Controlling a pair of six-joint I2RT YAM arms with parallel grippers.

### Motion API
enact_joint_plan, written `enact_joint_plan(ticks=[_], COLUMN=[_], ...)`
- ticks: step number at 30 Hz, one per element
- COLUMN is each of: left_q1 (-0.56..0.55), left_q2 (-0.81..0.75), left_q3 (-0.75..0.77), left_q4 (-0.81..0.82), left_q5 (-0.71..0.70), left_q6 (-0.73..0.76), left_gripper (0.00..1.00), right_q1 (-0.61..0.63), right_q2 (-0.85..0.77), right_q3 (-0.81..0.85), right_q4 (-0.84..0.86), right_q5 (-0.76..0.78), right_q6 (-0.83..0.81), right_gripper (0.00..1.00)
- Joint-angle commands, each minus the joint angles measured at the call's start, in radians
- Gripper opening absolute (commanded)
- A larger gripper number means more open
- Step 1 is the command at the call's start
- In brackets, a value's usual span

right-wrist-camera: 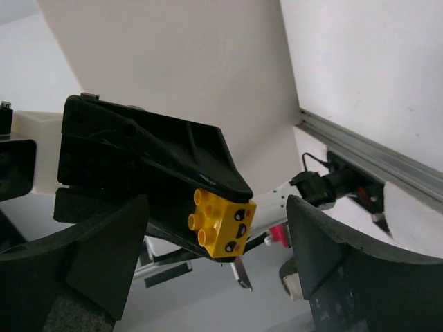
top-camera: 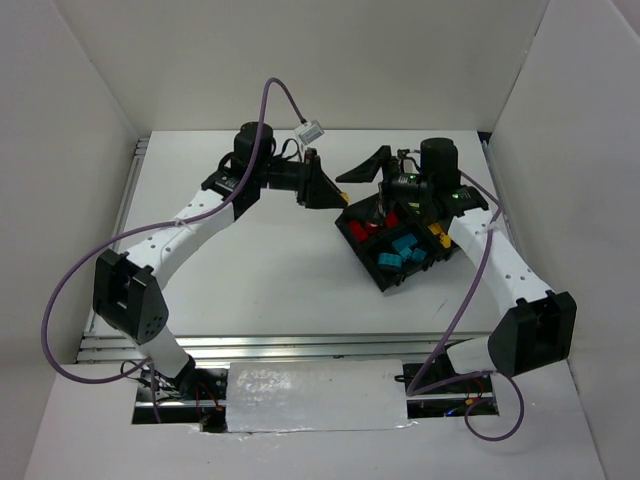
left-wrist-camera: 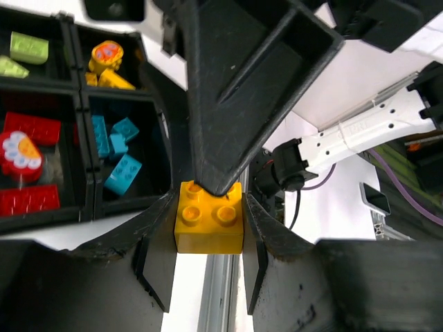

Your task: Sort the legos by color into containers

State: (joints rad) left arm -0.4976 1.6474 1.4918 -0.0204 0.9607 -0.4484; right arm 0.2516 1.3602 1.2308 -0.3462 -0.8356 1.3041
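Top external view gives us the white table (top-camera: pixel 270 260) first, walled in white on three sides, with both arms reaching toward its far half. The black tray (top-camera: pixel 360 256) lies right of centre, turned at an angle, just below the right arm's wrist. The left arm (top-camera: pixel 190 225) curves in from the left and the right arm (top-camera: pixel 495 260) runs up the right side. Their grippers come close together just beyond the tray's far corner.

From the left wrist we see the left gripper (left-wrist-camera: pixel 208 232) pressed tight on a yellow brick (left-wrist-camera: pixel 209 220), one finger on each side wall, with the studded face toward the camera. The brick hangs clear of the tray, beside it and over no compartment. From the right wrist we see the right gripper (right-wrist-camera: pixel 216 214) spread wide, its fingers standing either side of that brick with a gap on both sides. In the left wrist view one of its black fingers overlaps the brick's studded face, and we cannot tell whether it touches.

The left wrist view also shows the tray's four compartments. Red bricks (left-wrist-camera: pixel 31 128) lie in one and cyan bricks (left-wrist-camera: pixel 123 174) in the one beside it. Light green bricks (left-wrist-camera: pixel 28 47) fill a third and yellow-orange bricks (left-wrist-camera: pixel 107 62) the fourth.
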Motion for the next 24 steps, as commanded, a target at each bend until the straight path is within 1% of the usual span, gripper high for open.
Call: enact_joint_plan(ticks=[1, 2, 4, 5, 7, 8, 10, 12, 13, 14, 15, 16, 17, 19, 20, 21, 22, 23, 24], left_q1=[-0.012, -0.013, -0.019, -0.022, -0.027, -0.029, -0.027, -0.029, -0.027, -0.027, -0.027, -0.027, -0.027, -0.027, -0.027, -0.027, -0.027, -0.029, -0.029], left_q2=[0.014, 0.017, 0.026, 0.029, 0.038, 0.038, 0.037, 0.034, 0.032, 0.029, 0.029, 0.029, 0.029, 0.029, 0.028, 0.026, 0.022, 0.02, 0.019], left_q3=[0.047, 0.051, 0.059, 0.07, 0.073, 0.07, 0.053, 0.045, 0.041, 0.039, 0.038, 0.038, 0.039, 0.039, 0.039, 0.039, 0.039, 0.039, 0.042], left_q4=[0.1, 0.115, 0.148, 0.148, 0.152, 0.154, 0.165, 0.154, 0.148, 0.137, 0.125, 0.102, 0.087, 0.053, 0.045, 0.036, 0.024, 0.023, -0.005], left_q5=[0.042, 0.046, 0.055, 0.056, 0.064, 0.064, 0.056, 0.036, 0.029, 0.017, 0.007, -0.016, -0.028, -0.059, -0.071, -0.103, -0.12, -0.135, -0.154], left_q6=[0.013, 0.002, -0.019, -0.021, -0.024, -0.026, -0.032, -0.023, -0.018, -0.003, 0.005, 0.016, 0.033, 0.045, 0.048, 0.048, 0.048, 0.05, 0.05], left_gripper=[0.0, 0.0, 0.0, 0.0, 0.0, 0.0, 0.0, 0.0, 0.0, 0.0, 0.02, 0.04, 0.18, 0.33, 0.6, 0.7, 0.77, 0.91, 0.99], right_q1=[0.015, 0.017, 0.018, 0.018, 0.018, 0.018, 0.018, 0.02, 0.018, 0.02, 0.02, 0.021, 0.018, 0.018, 0.018, 0.02, 0.02, 0.02, 0.018], right_q2=[-0.029, -0.029, -0.036, -0.041, -0.052, -0.055, -0.064, -0.069, -0.07, -0.072, -0.073, -0.073, -0.073, -0.075, -0.072, -0.07, -0.07, -0.069, -0.067], right_q3=[0.01, 0.013, -0.007, -0.022, -0.053, -0.059, -0.062, -0.051, -0.051, -0.053, -0.056, -0.057, -0.057, -0.057, -0.054, -0.053, -0.045, -0.045, -0.042], right_q4=[0.116, 0.108, 0.116, 0.134, 0.186, 0.2, 0.204, 0.185, 0.181, 0.181, 0.185, 0.182, 0.181, 0.179, 0.171, 0.17, 0.161, 0.153, 0.148], right_q5=[-0.08, -0.073, -0.069, -0.071, -0.076, -0.077, -0.076, -0.076, -0.077, -0.08, -0.082, -0.085, -0.085, -0.082, -0.08, -0.077, -0.074, -0.073, -0.069], right_q6=[0.109, 0.101, 0.113, 0.138, 0.164, 0.176, 0.179, 0.169, 0.169, 0.17, 0.173, 0.175, 0.173, 0.167, 0.164, 0.158, 0.153, 0.149, 0.139], right_gripper=[0.86, 0.83, 0.8, 0.69, 0.55, 0.41, 0.29, 0.26, 0.1, 0.07, 0.01, 0.0, 0.0, 0.0, 0.0, 0.0, 0.0, 0.0, 0.0])
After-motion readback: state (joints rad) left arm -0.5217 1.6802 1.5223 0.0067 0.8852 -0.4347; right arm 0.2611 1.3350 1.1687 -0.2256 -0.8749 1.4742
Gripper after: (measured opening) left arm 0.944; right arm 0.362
